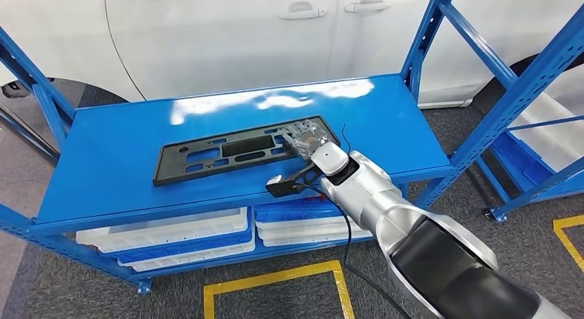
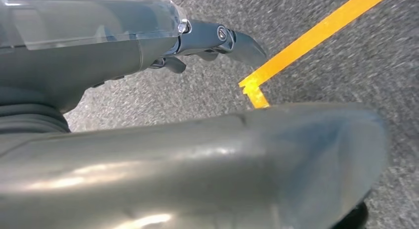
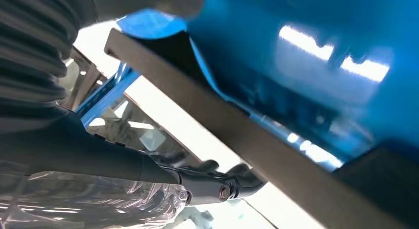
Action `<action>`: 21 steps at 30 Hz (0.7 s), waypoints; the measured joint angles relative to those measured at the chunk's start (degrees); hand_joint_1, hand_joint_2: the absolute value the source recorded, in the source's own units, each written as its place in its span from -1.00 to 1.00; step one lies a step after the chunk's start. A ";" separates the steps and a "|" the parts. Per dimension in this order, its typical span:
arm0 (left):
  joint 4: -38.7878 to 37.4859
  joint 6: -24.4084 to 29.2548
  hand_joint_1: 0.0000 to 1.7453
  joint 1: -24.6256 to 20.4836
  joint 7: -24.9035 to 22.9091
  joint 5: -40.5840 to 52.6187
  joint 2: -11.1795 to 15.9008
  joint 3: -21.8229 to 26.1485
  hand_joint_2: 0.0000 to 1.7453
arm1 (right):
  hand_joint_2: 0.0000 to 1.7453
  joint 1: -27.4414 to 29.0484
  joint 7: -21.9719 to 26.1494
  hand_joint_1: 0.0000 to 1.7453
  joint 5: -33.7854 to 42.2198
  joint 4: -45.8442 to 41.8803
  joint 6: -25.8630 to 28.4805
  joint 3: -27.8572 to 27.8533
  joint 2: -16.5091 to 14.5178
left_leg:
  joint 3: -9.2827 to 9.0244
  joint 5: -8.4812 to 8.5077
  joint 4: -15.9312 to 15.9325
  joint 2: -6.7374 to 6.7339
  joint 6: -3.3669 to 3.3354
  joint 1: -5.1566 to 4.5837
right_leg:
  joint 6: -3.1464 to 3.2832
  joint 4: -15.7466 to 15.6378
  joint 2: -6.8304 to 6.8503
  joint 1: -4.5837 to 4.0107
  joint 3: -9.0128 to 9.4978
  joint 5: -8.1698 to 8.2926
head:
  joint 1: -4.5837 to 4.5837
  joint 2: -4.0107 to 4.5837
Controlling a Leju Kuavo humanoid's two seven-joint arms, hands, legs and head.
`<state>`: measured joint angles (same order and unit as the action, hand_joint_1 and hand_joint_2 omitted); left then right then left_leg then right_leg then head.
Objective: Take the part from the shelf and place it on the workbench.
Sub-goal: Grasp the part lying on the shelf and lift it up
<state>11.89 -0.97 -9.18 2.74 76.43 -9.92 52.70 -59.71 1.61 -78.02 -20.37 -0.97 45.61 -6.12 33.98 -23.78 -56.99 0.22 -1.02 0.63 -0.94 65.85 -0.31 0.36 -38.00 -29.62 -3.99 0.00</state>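
Note:
The part (image 1: pixel 227 152) is a long black flat frame with several slots, lying across the middle of the blue shelf board (image 1: pixel 124 133). My right hand (image 1: pixel 303 136), in a clear cover, sits on the part's right end. Up close, a black bar of the part (image 3: pixel 257 145) runs between the grey thumb (image 3: pixel 158 1) and the dark fingers (image 3: pixel 217 189), which hold it. My left hand (image 2: pixel 148 46) hangs over grey floor with its fingers stretched out and nothing in it.
White and blue bins (image 1: pixel 179 240) fill the level under the board. A white car (image 1: pixel 241 36) stands right behind the shelf. Blue uprights (image 1: pixel 427 36) flank the board, with another blue rack (image 1: pixel 537 153) at the right. Yellow tape (image 1: pixel 275 281) marks the floor.

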 joint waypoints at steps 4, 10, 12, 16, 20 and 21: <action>0.00 0.01 -1.00 -0.04 0.04 0.01 -0.01 0.00 -1.00 | 1.00 0.14 0.15 0.94 -0.13 0.49 -0.17 -0.16 0.51 | 0.05 -0.12 -0.29 0.05 -0.03 -0.01 | -0.40 7.96 0.03 0.31 -4.18 -1.48 | -0.01 0.00; 0.00 0.07 -1.00 -0.14 0.08 0.00 -0.03 0.00 -1.00 | 1.00 -0.44 0.16 0.94 -0.14 0.61 -0.03 -0.50 0.63 | 0.50 -0.96 -1.61 0.19 1.37 -0.33 | 0.60 -6.33 0.03 0.28 2.32 4.50 | -0.01 0.00; 0.00 0.07 -1.00 -0.11 0.09 0.00 -0.02 0.00 -1.00 | 1.00 -0.83 0.16 0.95 -0.15 0.61 0.01 -0.56 0.61 | 0.49 -1.21 -1.74 0.19 1.91 -0.22 | 1.29 -6.49 0.10 0.33 2.41 4.61 | -0.01 0.00; 0.00 0.09 -1.00 -0.08 0.10 0.00 -0.02 0.00 -1.00 | 1.00 -1.39 0.13 1.00 -0.20 0.62 -0.05 -0.60 0.59 | 4.95 -7.11 -12.20 0.07 2.88 0.08 | 2.18 -6.85 0.34 0.51 2.59 4.83 | -0.01 0.00; 0.00 0.10 -1.00 0.07 0.12 -0.10 -0.02 0.00 -1.00 | 1.00 -1.32 0.30 1.00 -0.36 0.67 -0.03 -0.61 0.59 | 6.15 -6.39 -15.16 0.07 2.83 0.12 | 2.18 -6.81 0.30 0.37 2.75 4.80 | -0.01 0.00; 0.00 0.10 -1.00 0.07 0.16 -0.14 -0.02 0.00 -1.00 | 1.00 -1.40 0.35 1.00 -0.40 0.66 -0.03 -0.61 0.58 | 4.06 -4.19 -10.93 0.06 2.60 0.12 | 2.13 -6.81 0.29 0.37 2.88 4.77 | -0.01 0.00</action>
<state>11.89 -0.86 -9.10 2.90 76.29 -9.94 52.70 -61.11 1.96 -78.43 -19.71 -1.00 45.00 -5.54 38.04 -27.98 -67.92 0.28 1.58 0.75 1.19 59.04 -0.03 0.73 -35.12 -24.85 -4.00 0.00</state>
